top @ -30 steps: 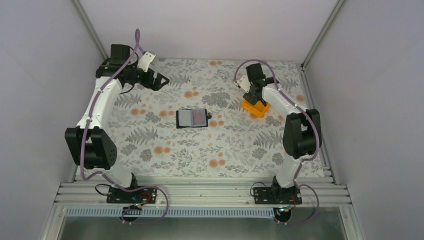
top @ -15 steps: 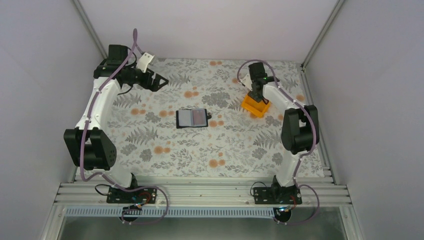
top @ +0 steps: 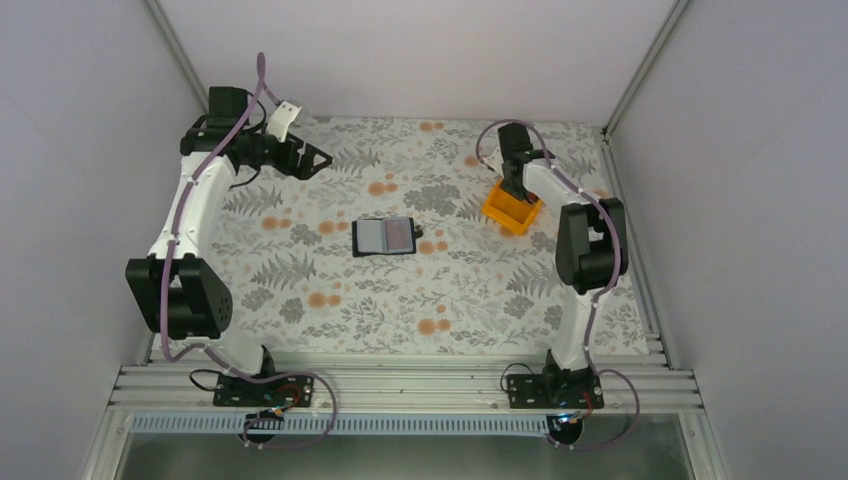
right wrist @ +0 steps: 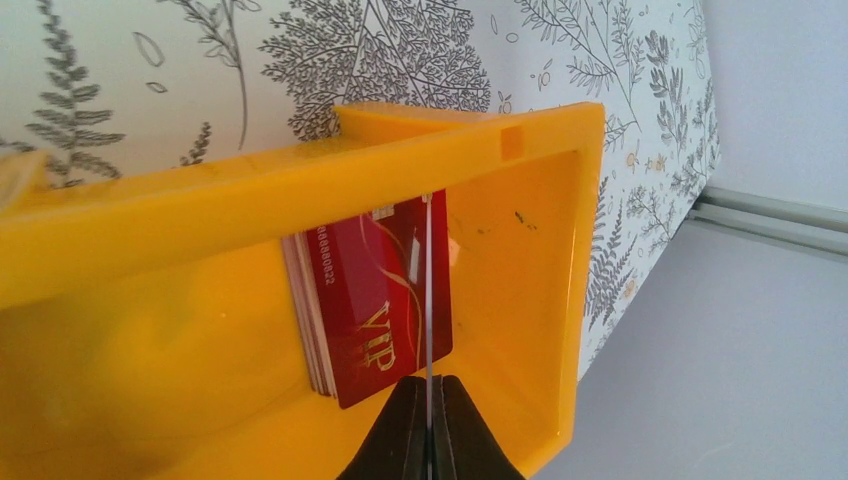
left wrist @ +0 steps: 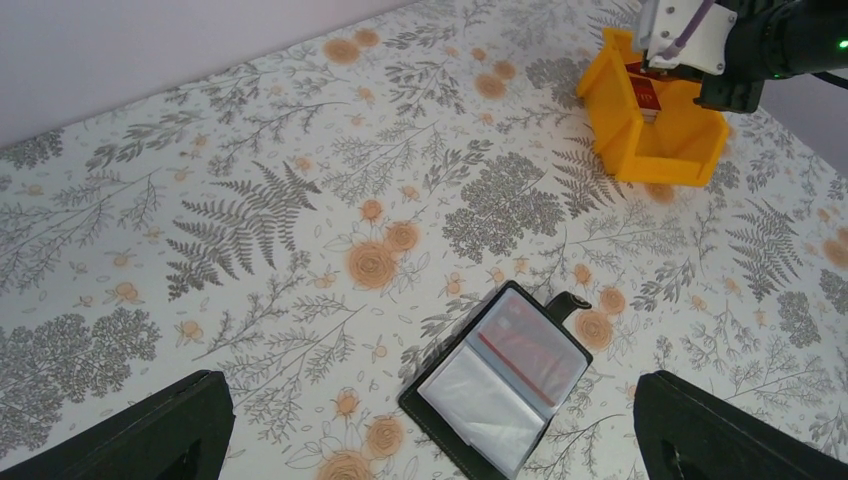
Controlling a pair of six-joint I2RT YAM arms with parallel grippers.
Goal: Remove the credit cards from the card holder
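As right hand (right wrist: 428, 392) shifted, credit card (right wrist: 427, 290) stayed pinched.

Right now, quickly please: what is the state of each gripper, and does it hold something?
Left gripper: open, holding nothing.
Right gripper: closed on a credit card, seen edge-on inside the orange bin.
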